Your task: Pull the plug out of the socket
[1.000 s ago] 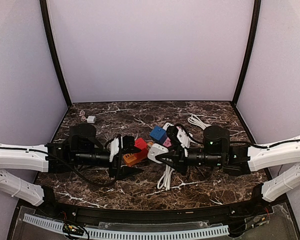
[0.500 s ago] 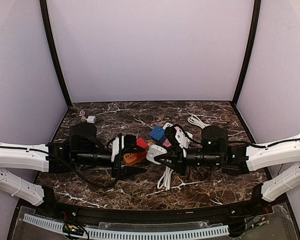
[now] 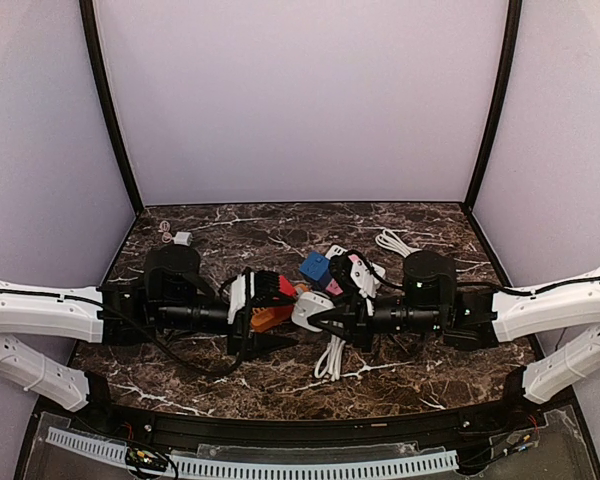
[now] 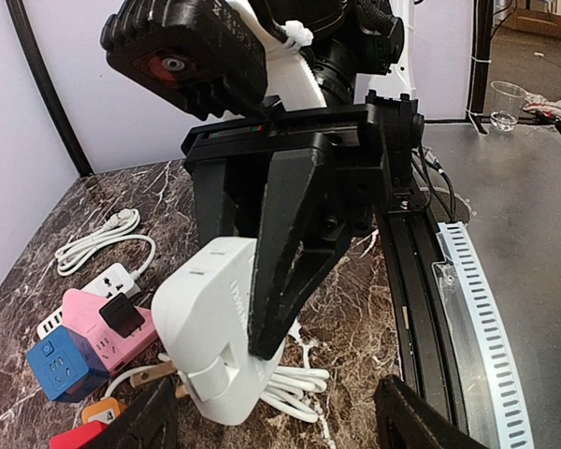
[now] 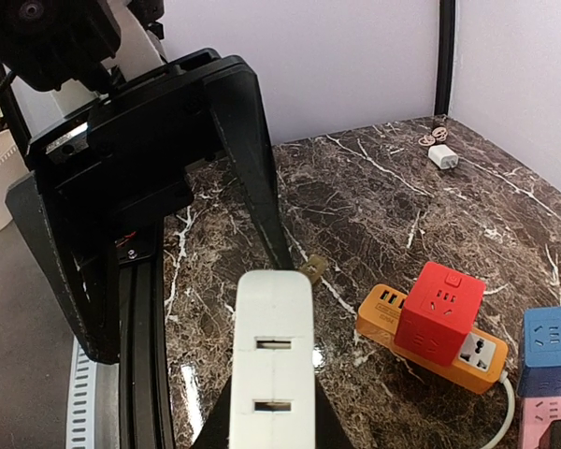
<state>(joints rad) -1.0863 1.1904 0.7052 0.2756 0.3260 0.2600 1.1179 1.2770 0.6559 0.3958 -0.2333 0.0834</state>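
Observation:
My right gripper (image 3: 318, 314) is shut on a white socket block (image 3: 310, 306) and holds it above the table centre. In the right wrist view the block (image 5: 271, 355) fills the bottom centre, two slots facing the camera, with my right gripper (image 5: 269, 426) clamped on its sides. In the left wrist view the block (image 4: 215, 323) sits between the right arm's black fingers (image 4: 285, 243), with a small white plug piece (image 4: 210, 393) on its lower face. My left gripper (image 4: 280, 432) is open, its fingers either side of the block and apart from it; it also shows in the top view (image 3: 280, 316).
A red cube adapter (image 5: 439, 313) is plugged into an orange power strip (image 5: 472, 360). Blue (image 5: 552, 346) and pink (image 4: 98, 327) cube sockets lie beside it. A coiled white cable (image 3: 330, 358) lies under the grippers. A small white charger (image 3: 182, 239) is at the far left.
My left gripper has moved right, closing in on the white block. My right gripper barely moved and still holds the block.

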